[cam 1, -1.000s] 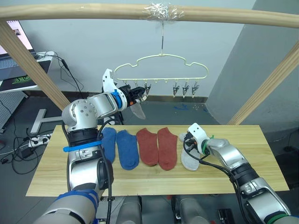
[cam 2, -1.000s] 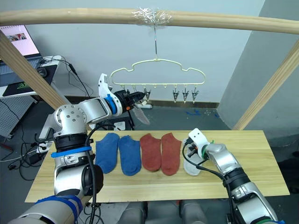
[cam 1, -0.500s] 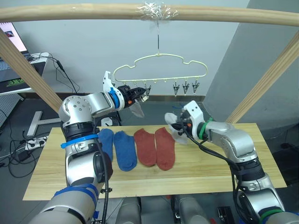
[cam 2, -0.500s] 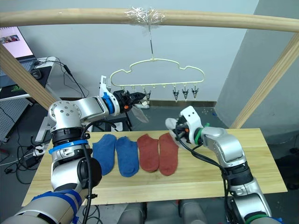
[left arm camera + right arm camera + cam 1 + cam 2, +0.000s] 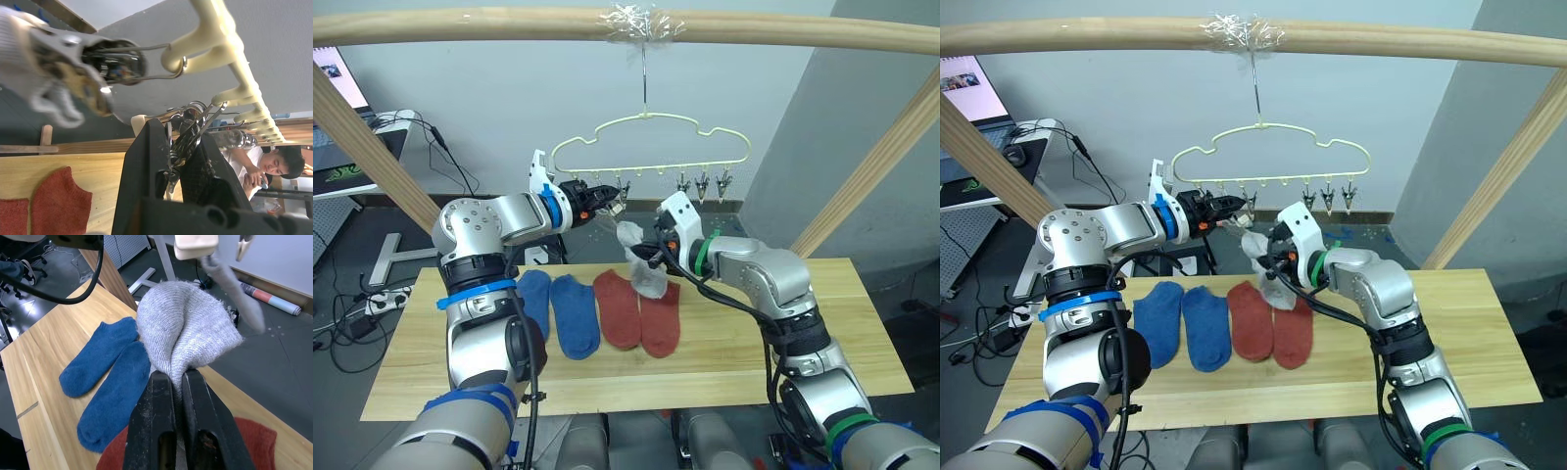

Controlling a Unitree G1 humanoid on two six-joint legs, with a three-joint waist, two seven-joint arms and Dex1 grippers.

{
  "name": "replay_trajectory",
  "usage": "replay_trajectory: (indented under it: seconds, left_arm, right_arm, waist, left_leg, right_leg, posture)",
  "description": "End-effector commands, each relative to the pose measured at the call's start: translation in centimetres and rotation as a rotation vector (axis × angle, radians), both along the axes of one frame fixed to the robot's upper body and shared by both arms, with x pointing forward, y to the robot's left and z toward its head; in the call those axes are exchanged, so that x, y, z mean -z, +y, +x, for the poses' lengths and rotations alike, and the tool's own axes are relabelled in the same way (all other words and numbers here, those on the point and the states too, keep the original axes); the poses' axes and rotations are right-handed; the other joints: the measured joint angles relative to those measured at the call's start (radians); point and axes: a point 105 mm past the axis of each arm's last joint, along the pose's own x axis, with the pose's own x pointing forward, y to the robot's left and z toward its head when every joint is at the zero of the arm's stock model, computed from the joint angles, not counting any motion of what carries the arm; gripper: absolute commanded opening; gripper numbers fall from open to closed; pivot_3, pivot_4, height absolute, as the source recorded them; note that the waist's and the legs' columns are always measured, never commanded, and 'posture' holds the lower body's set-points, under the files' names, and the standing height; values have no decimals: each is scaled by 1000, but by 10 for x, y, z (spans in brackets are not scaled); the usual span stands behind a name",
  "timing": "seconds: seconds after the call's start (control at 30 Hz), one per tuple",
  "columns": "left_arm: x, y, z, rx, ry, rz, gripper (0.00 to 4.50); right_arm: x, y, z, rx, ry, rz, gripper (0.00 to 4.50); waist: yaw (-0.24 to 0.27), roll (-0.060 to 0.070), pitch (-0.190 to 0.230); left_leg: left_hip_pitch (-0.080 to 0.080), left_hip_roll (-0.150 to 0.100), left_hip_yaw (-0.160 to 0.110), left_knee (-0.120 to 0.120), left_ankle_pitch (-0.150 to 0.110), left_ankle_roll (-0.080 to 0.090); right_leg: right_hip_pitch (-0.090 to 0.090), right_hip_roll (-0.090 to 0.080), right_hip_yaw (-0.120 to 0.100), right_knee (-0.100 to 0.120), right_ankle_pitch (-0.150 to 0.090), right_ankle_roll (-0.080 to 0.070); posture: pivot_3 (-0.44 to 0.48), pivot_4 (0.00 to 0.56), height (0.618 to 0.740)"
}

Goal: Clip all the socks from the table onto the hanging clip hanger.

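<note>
Left wrist view: left gripper (image 5: 182, 152) clenched on one small dark metal clip (image 5: 188, 128) of the thin pale yellow-green wire clip hanger (image 5: 221, 44). A neighbouring clip (image 5: 73, 58) already bites the first light grey ankle sock (image 5: 14, 39), blurred. The head views cannot resolve that bite. A person sits in the background of this view.

Right wrist view: right gripper (image 5: 178, 396) pinched tight on the second light grey ankle sock (image 5: 188, 330), fabric bunched above the fingertips, the clipped grey sock hanging just beyond it.

Head views: hanger hooked on the round wooden pole (image 5: 607, 23), above the long light-wood table (image 5: 724, 362). Right gripper (image 5: 656, 253) holds its grey sock (image 5: 644, 264) in the air below the hanger's clip row, just beside the left gripper (image 5: 603, 196). Under the hanger, two blue socks (image 5: 563, 308) and two rust-red socks (image 5: 639, 310) lie flat on the table, side by side.
</note>
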Motion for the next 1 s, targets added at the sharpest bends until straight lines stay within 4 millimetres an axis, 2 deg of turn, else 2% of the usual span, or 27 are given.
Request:
replay_trajectory:
  seconds: [0.03,0.43,1.0]
  left_arm:
    - [-5,3,0,-7,-7,3,310]
    - [-4,2,-2,0,-11,11,310]
    - [-2,1,-2,0,-12,16,310]
  right_arm:
    - [-12,9,2,-25,-56,17,38]
    - [-16,12,9,-31,-73,16,38]
    - [-22,4,11,-22,-92,3,38]
  waist:
    - [0,0,0]
    - [1,0,0]
    - [1,0,0]
  left_leg:
    - [0,0,0,0,0,0]
    - [-1,0,0,-1,0,0]
    - [-1,0,0,-1,0,0]
  right_leg:
    - [0,0,0,0,0,0]
    - [-2,0,0,0,0,0]
    - [-2,0,0,0,0,0]
  posture:
    - [13,176,740]
    - [17,175,740]
    - [12,172,740]
